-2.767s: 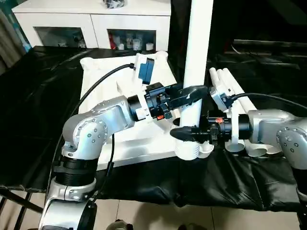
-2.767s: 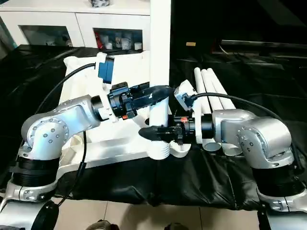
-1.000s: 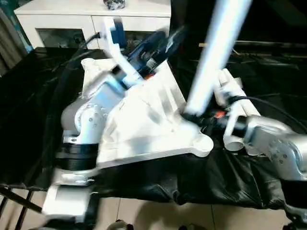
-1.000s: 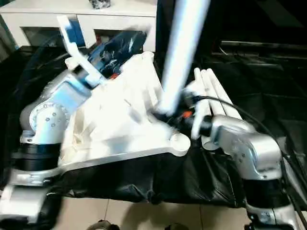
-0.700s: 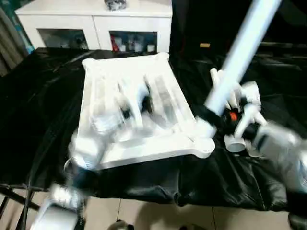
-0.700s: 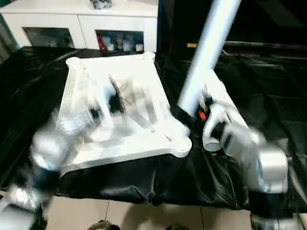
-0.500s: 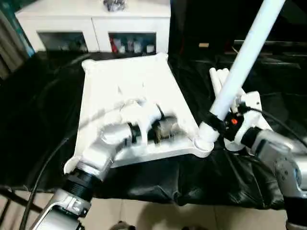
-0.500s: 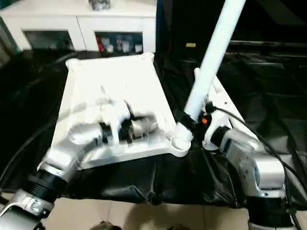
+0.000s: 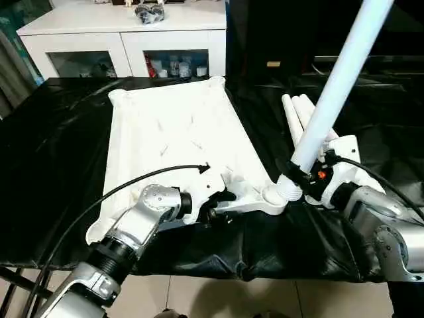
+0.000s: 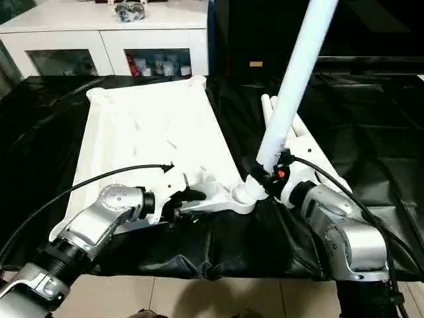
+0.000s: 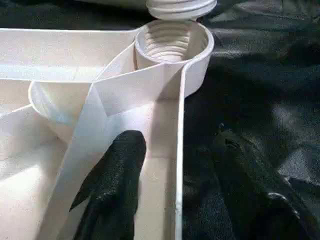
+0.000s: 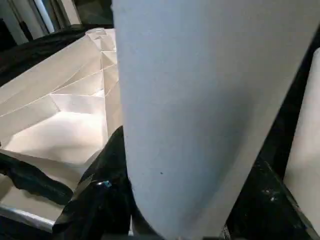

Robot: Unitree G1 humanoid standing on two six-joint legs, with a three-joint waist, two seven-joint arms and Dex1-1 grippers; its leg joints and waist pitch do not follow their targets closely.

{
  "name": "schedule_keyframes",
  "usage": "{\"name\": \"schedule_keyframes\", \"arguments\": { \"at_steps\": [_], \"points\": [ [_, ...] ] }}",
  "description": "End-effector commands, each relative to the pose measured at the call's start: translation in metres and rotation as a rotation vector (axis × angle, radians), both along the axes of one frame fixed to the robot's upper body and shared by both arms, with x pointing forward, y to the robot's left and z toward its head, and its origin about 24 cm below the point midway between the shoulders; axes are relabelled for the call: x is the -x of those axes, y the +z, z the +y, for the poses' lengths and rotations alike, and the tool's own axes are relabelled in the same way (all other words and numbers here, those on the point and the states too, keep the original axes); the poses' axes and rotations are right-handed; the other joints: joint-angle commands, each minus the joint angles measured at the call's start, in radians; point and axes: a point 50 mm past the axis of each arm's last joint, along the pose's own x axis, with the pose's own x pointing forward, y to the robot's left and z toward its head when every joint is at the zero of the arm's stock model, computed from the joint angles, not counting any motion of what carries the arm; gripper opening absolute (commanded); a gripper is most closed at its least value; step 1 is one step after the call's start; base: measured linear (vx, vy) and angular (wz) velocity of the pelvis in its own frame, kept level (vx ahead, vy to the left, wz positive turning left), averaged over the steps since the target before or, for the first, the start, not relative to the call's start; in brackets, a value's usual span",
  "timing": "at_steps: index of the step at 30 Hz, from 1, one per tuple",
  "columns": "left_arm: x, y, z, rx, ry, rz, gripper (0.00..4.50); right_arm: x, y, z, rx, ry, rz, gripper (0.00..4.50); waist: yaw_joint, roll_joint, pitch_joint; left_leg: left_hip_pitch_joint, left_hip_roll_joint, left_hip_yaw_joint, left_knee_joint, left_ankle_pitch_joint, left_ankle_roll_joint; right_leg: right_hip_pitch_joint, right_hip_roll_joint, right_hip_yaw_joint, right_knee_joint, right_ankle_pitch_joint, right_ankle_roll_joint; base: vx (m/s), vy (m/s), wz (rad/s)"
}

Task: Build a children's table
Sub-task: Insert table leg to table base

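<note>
So the tabletop (image 9: 179, 139) is lying ribs-up in the middle of the frame on the black-covered surface (image 9: 53, 172); right tool (image 9: 299, 177) is clamped round the bottom of a leg (image 9: 334, 86) that leans toward the upper right, threaded end at the lower-right corner socket (image 11: 172, 42); left tool (image 11: 172, 195) straddles the tabletop's near rim beside that socket, one finger either side, not squeezing it; spare legs (image 9: 298, 112) lie right of the tabletop.

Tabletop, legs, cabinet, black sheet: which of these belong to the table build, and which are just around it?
Part of the job:
- tabletop, underside up
- tilted leg held by the right gripper at the corner socket
- spare legs lying beside it
- left gripper at the tabletop's near edge

Just around:
- white cabinet
- black sheet
</note>
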Motion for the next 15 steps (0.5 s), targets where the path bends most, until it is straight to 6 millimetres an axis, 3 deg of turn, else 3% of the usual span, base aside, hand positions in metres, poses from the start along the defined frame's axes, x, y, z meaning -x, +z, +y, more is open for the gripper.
{"name": "schedule_keyframes", "arguments": {
  "at_steps": [1,10,15],
  "points": [
    [-0.0068,-0.0031,0.0009,-0.013,0.04,0.012,2.11,-0.0004,0.0052,0.0021,0.006,0.006,-0.037,1.89,0.002,-0.014,-0.067,0.015,0.039,-0.03,-0.081,-0.264,0.004,0.045,-0.051,0.037,-0.1,-0.431,-0.134,0.0,0.0,0.0],
    [-0.0104,0.0005,-0.0027,0.041,0.039,0.066,1.32,0.0001,0.0046,0.0031,0.01,0.019,-0.035,1.89,0.001,-0.014,-0.064,0.018,0.038,-0.032,-0.082,-0.288,0.007,0.041,-0.052,0.033,-0.109,-0.497,-0.115,0.0,0.0,0.0],
    [-0.0109,-0.0029,0.0005,0.009,0.023,0.076,0.95,0.0003,0.0046,0.0035,0.016,0.03,-0.035,1.89,-0.001,-0.015,-0.065,0.015,0.039,-0.033,-0.084,-0.283,0.01,0.042,-0.052,0.034,-0.107,-0.48,-0.118,0.0,0.0,0.0]
  ]
}}
